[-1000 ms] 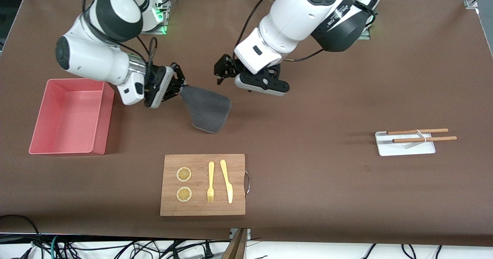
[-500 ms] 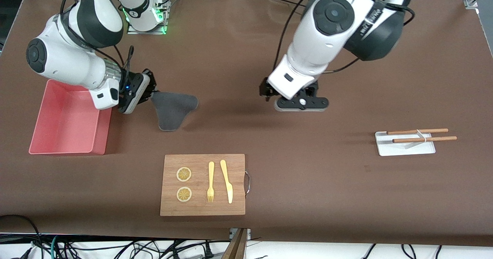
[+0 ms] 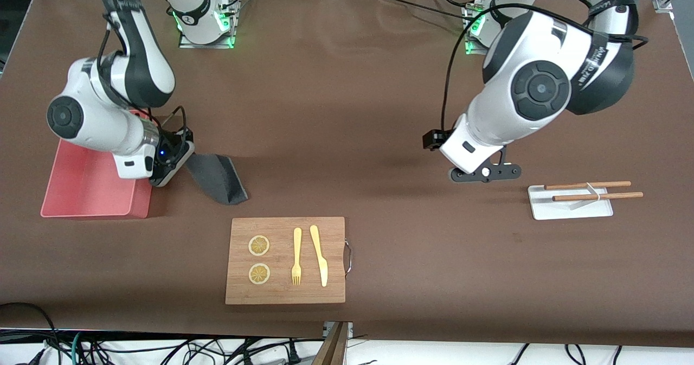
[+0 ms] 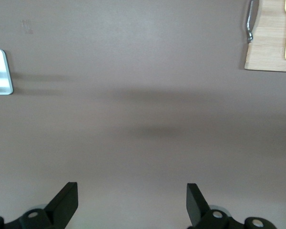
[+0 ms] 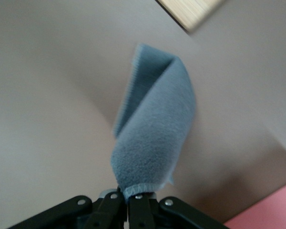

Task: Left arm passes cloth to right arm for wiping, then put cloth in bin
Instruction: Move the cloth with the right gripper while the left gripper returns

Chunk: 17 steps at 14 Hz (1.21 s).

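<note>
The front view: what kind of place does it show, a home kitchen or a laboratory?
Most likely a robot laboratory set up as a mock kitchen: two arms bolted to a table with a brown cover, loose cables below its edge, and a wooden board carrying a yellow fork and knife.

Evenly and brightly lit from overhead; soft shadows under both arms on the brown tabletop (image 3: 347, 110). Blurred around the folded dark grey fabric cloth (image 5: 155, 129) in right wrist view.

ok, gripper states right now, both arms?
Left gripper: jaws open, empty, over bare table beside the white tray.
Right gripper: jaws shut on the cloth, beside the bin.
</note>
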{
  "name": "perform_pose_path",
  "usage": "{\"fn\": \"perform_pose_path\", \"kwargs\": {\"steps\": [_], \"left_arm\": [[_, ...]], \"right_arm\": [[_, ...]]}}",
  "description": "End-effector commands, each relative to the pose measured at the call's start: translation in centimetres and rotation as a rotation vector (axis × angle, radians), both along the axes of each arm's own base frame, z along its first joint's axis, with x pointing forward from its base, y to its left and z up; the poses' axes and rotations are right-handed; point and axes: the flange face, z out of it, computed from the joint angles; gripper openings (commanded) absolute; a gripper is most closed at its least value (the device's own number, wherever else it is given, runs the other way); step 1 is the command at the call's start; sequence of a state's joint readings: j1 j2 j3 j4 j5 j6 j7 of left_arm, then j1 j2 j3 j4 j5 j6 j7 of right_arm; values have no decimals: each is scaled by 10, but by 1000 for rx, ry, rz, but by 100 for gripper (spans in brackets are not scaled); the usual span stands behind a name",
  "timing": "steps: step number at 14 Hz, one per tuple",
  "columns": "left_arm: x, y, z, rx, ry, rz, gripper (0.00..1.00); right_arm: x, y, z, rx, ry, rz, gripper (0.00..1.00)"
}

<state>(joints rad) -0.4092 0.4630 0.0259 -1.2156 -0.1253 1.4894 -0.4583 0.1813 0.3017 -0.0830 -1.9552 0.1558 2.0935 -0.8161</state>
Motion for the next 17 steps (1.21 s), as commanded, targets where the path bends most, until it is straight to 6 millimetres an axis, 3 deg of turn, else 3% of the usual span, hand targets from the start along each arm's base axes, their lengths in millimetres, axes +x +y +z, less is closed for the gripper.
{"fn": "perform_pose_path", "kwargs": {"steps": [1, 2, 5, 7, 10, 12, 15, 17], "left_arm": [[-18, 6, 27, 3, -18, -55, 100], [-25, 15, 27, 13, -17, -59, 100], [-56, 80, 51, -24, -42, -158, 100], [-61, 130, 65, -44, -59, -181, 100], [-66, 215, 77, -5, -85, -119, 100], [-70, 229, 83, 71, -92, -118, 100], [-74, 231, 84, 81, -61, -118, 100], [-73, 230, 84, 69, -63, -114, 100]], "right_arm": [[18, -16, -48, -47, 12, -24, 0], [32, -13, -55, -48, 9, -24, 0], [53, 15, -73, -58, 14, -98, 0], [58, 54, -84, -64, 17, -139, 0], [47, 117, -109, -38, 60, -227, 0], [36, 161, -117, -12, 80, -276, 0], [15, 223, -119, -41, 93, -394, 0], [6, 276, -117, -46, 75, -454, 0]]}}
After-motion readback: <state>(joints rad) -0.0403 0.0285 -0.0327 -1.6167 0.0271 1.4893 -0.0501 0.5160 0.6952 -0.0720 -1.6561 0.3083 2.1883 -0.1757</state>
